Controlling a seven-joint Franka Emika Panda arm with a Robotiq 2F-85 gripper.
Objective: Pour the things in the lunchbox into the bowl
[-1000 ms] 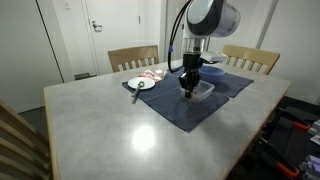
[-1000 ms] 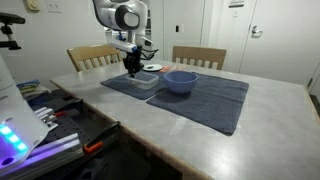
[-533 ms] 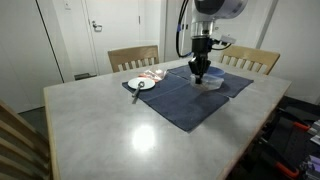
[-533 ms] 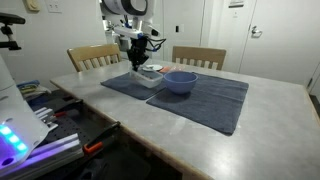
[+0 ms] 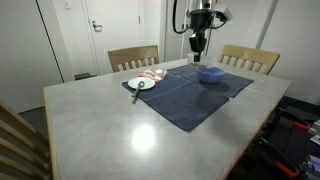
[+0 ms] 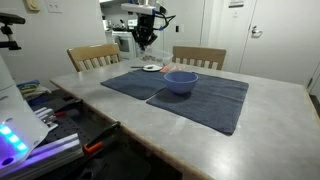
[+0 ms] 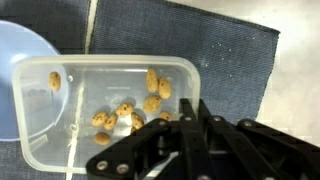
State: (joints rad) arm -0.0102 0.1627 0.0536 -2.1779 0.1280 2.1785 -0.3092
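Observation:
My gripper is shut on the near wall of the clear lunchbox, which fills most of the wrist view. Several small brown pieces lie inside it. In both exterior views the gripper hangs high above the dark mat, and the lunchbox under it can be faintly made out. The blue bowl stands on the mat below and slightly to one side. Its rim shows at the left edge of the wrist view.
A white plate with a utensil sits at the mat's edge, with a red and white item beside it. The dark blue mat covers the table's middle. Two wooden chairs stand behind the table.
The gripper has risen well above the mat, taking the lunchbox up with it. The spot next to the bowl where the box stood is now bare.

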